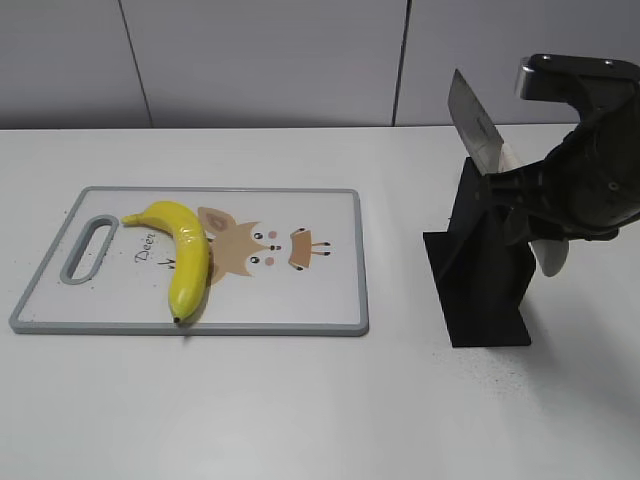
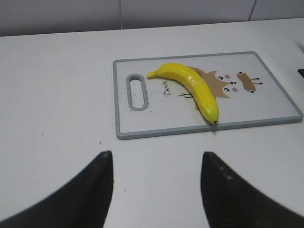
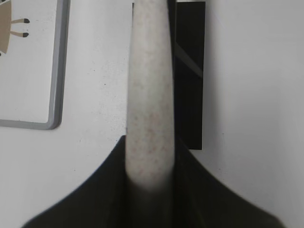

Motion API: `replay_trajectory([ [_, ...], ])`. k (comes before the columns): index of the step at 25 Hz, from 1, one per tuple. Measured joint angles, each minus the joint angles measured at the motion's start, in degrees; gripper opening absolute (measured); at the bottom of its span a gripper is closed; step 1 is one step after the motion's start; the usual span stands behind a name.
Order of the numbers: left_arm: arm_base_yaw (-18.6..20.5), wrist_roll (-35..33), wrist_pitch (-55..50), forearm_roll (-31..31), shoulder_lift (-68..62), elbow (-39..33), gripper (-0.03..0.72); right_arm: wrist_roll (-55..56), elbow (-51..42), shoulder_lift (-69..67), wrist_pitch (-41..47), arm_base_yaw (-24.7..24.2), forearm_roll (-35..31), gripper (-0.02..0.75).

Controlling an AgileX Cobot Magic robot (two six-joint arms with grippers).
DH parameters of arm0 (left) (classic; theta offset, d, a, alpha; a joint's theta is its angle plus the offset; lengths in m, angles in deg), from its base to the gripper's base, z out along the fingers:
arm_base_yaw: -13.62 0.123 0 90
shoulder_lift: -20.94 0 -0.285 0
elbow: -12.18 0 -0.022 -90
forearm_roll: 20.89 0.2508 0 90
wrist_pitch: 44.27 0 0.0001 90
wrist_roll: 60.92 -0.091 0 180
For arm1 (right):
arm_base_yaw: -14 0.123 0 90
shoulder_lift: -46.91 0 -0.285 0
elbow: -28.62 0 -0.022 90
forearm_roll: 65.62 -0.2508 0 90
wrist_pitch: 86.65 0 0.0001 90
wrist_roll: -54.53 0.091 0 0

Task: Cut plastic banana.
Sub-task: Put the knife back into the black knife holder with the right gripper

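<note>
In the left wrist view, the left gripper hovers at the near edge, its two dark fingers spread wide with only bare white table between them; it is released and grasps nothing. Beyond it, toward twelve o'clock, a gray-rimmed cutting board lies flat on the table, printed with a cartoon deer and bearing a slotted handle hole at its left end. The plastic banana rests on the board, its stem at about ten o'clock near the handle hole and its dark tip at about five o'clock, close to the board's near rim.

In the exterior view the plastic banana lies on the left half of the cutting board, well apart from the knife.

At three o'clock from the board stands a black knife stand on the table. The right gripper is clenched around the pale speckled handle of a knife, whose gray blade points up toward eleven o'clock above the stand. In the right wrist view the handle runs straight away from the camera between the dark fingers, with the stand just behind it.
</note>
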Motion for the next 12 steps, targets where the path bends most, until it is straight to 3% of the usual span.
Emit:
replay_trajectory([
  [12, 0.0, 0.0, 0.0, 0.05, 0.0, 0.0, 0.564, 1.45, 0.0, 6.71, -0.21, 0.0, 3.31, 0.181],
])
